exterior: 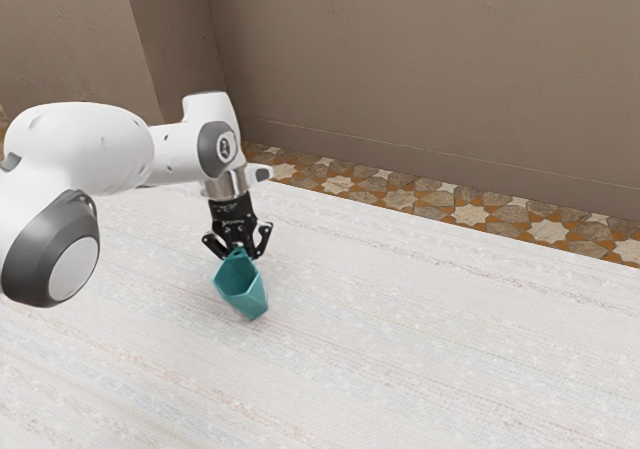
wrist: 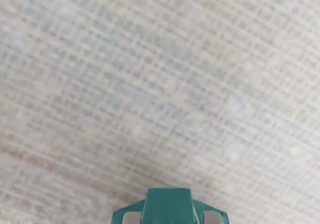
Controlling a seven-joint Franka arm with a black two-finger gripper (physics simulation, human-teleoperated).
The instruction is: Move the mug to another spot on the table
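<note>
A teal faceted mug hangs tilted just above the pale woven table, left of its middle in the exterior view. My black gripper comes down on it from above and is shut on its upper rim. In the wrist view the teal mug sits right under my hand, with the table's weave spread beyond it.
The table surface stretches wide to the exterior view's right and toward the front. A patterned tile floor and a brown wall lie behind the table's far edge. My white arm comes in from the exterior view's left.
</note>
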